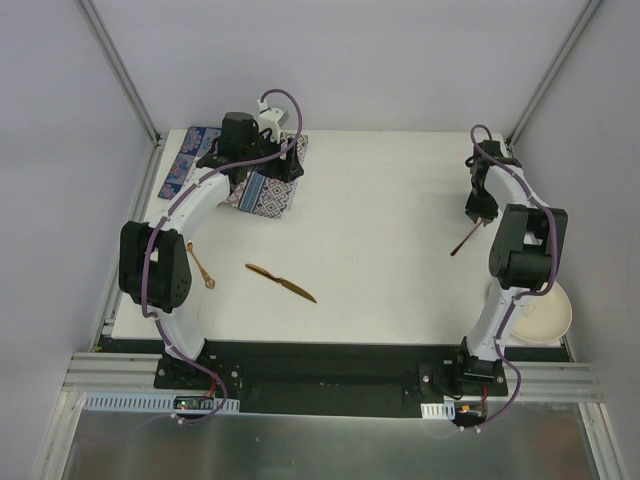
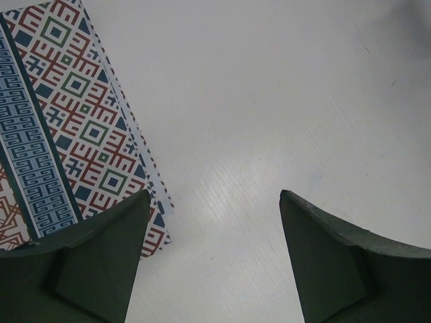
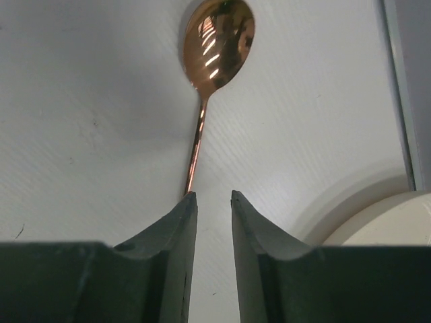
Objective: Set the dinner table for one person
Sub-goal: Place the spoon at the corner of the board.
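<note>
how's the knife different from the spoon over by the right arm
The knife lies alone on the open table; the spoon has its handle end at the right gripper. In the top view the knife slants down-right, the spoon down-left. The knife is slim and pointed; the spoon ends in a round bowl. Both are shiny copper-coloured and off the placemat.

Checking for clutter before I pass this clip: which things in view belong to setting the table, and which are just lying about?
Belong to the job: dinner table, patterned placemat, gold knife, gold spoon, smaller gold utensil near the left edge, cream plate.

Just lying about: no loose extras visible; only the aluminium frame rails, which are fixtures.
</note>
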`<move>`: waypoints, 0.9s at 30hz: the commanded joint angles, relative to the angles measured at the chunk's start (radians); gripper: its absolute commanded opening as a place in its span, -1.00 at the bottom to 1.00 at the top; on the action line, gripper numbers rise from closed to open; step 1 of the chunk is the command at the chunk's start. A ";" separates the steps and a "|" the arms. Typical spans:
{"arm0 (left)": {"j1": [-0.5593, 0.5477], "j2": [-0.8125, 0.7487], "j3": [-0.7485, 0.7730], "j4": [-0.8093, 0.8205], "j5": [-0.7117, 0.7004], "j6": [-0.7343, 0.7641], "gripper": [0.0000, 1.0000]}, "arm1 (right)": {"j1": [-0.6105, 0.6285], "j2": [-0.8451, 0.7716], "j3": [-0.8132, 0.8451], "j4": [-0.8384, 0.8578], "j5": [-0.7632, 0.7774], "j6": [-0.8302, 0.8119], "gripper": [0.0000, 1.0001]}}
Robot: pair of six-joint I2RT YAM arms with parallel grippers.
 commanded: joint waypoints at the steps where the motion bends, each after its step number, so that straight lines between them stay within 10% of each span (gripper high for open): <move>1: -0.010 -0.059 -0.002 0.021 0.002 0.029 0.53 | 0.048 -0.031 -0.054 0.033 -0.007 0.058 -0.41; 27: -0.010 -0.035 0.012 0.008 -0.015 0.061 0.54 | 0.028 -0.001 -0.143 0.040 -0.014 0.167 -0.41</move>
